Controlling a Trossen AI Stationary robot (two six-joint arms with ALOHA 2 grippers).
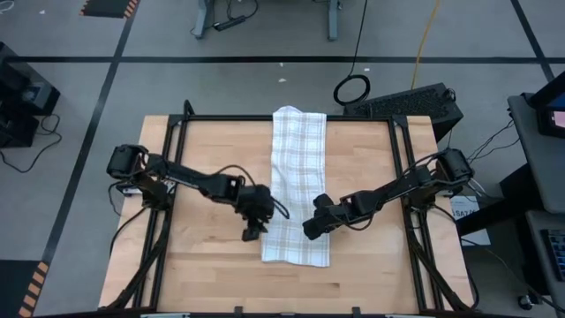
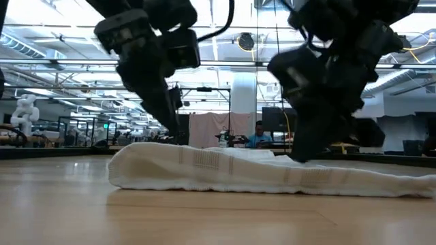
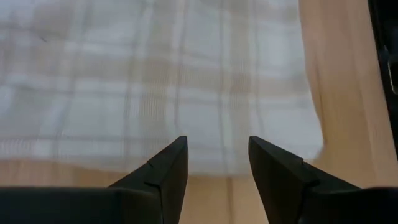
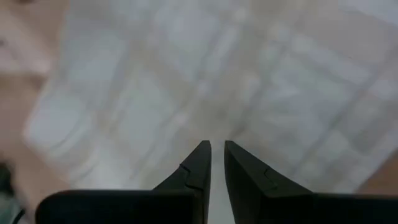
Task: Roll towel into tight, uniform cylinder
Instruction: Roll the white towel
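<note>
Two tools flanking towel [image 1: 298, 177], left tool [image 1: 254, 231] beside edge, right tool [image 1: 312, 230] over it

We saw grey floor [image 1: 265, 40] with black tape lines, hazard-striped mat [image 1: 108, 7] at far edge. Black box [image 1: 408, 102] lay on floor beside wooden table [image 1: 207, 265]. Cable loop [image 1: 352, 88] nearby. Low view showed open hall, ceiling trusses, white pillar [image 2: 243, 102], seated person [image 2: 259, 136].

The towel [image 1: 297, 185] lies along the table's [image 1: 203, 274] middle, left gripper [image 1: 252, 232] beside it, right gripper [image 1: 311, 230] over it.
</note>
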